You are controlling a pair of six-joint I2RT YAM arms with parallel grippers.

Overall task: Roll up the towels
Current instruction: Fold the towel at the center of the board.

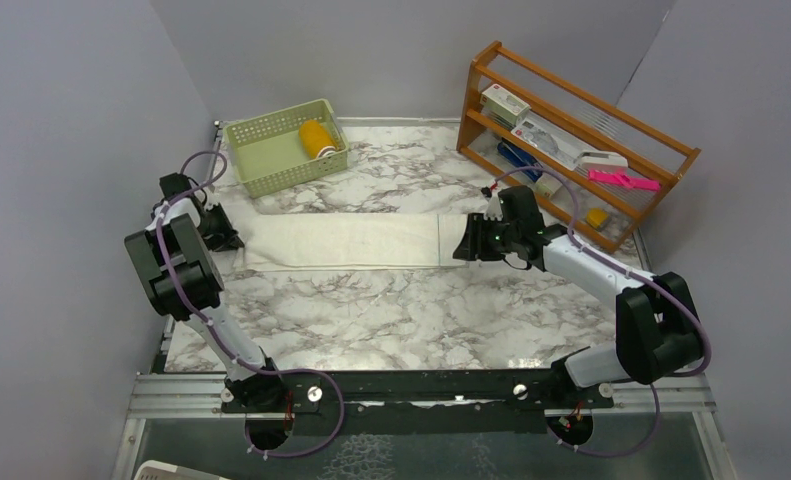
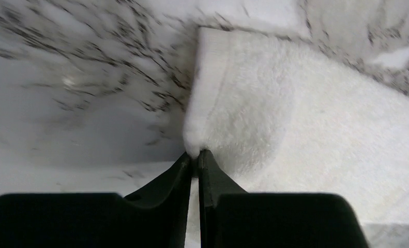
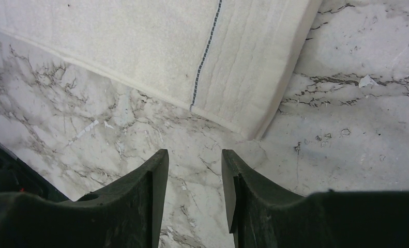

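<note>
A cream-white towel (image 1: 341,240) lies flat on the marble table as a long folded strip. My left gripper (image 1: 229,238) is at its left end. In the left wrist view that gripper (image 2: 197,155) is shut on the towel's (image 2: 305,119) near corner, a small tuft pinched between the tips. My right gripper (image 1: 464,245) hovers just off the towel's right end. In the right wrist view it (image 3: 194,155) stands open over bare marble, the towel's (image 3: 140,46) stitched end a little beyond its tips. A mustard-yellow towel (image 1: 318,138) lies rolled in the green basket (image 1: 261,150).
The green basket stands at the back left. A wooden rack (image 1: 571,140) with small items stands at the back right, close behind the right arm. Grey walls close in both sides and the back.
</note>
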